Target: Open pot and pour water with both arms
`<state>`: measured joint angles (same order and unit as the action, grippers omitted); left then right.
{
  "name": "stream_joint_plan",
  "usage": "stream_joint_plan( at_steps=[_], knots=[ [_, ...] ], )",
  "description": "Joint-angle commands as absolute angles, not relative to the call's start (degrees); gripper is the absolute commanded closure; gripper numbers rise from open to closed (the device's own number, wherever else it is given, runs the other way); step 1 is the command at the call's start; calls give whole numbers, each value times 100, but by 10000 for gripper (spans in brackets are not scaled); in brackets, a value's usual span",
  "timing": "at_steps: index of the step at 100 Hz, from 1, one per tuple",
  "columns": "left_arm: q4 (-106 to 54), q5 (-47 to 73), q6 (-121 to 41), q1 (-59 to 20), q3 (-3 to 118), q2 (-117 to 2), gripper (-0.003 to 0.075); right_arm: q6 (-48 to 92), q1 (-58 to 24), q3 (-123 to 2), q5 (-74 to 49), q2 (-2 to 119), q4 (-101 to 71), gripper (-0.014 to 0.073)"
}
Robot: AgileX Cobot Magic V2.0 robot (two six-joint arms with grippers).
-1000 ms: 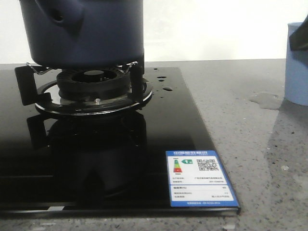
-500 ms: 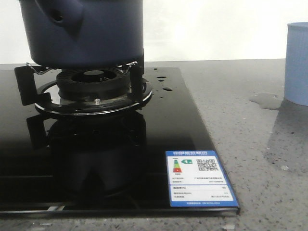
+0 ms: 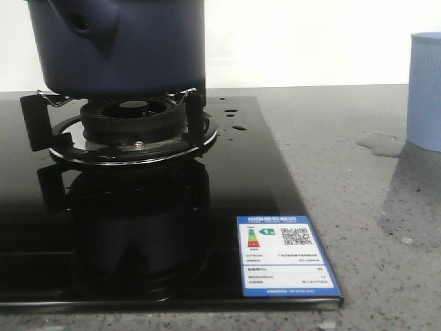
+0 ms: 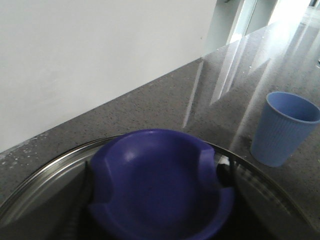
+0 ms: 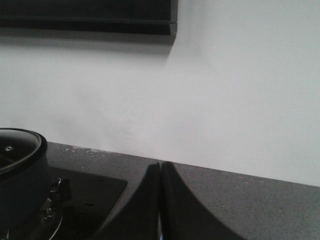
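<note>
Two grippers: left gripper (image 4: pixel 155 220) right over lid knob (image 4: pixel 160 185), grasp unclear; right gripper (image 5: pixel 160 200) clenched, empty. Lift lid (image 4: pixel 50 185) straight off pot (image 3: pixel 124 48).

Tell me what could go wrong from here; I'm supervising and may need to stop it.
A water puddle lies on the counter by the pale blue cup; the cup might slide if nudged. More drops sit on the glass hob beside the pot, so pouring may spill more. The lid's blue knob looks smooth and might slip.
</note>
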<state>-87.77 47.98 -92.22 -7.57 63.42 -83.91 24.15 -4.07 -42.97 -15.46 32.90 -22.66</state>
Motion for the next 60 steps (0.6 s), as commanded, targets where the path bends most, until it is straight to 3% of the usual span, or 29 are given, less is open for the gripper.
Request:
stream_joint_plan(
  at_steps=[1,27,34,49,60],
  knots=[
    [-9215,4928,-9267,-854,6521,-8240,447,2416,-389,-4504,-1229,3294,-2322,659],
    [-9168,4516,-9465,-1022,6531,-8240,435,2416,-389,-4504,-1265,3294,-2322,659],
    [-9182,4342,-9465,-1022,6531,-8240,372,2416,-389,-4504,-1312,3294,-2322,659],
    [-9467,4024,-9465,-1022,6531,-8240,155,2416,-389,-4493,-1402,3294,-2322,659],
    [-9596,4249,-9465,-1022,6531,-8181,134,2416,-389,-4493,-1411,3294,-2322,659]
  ],
)
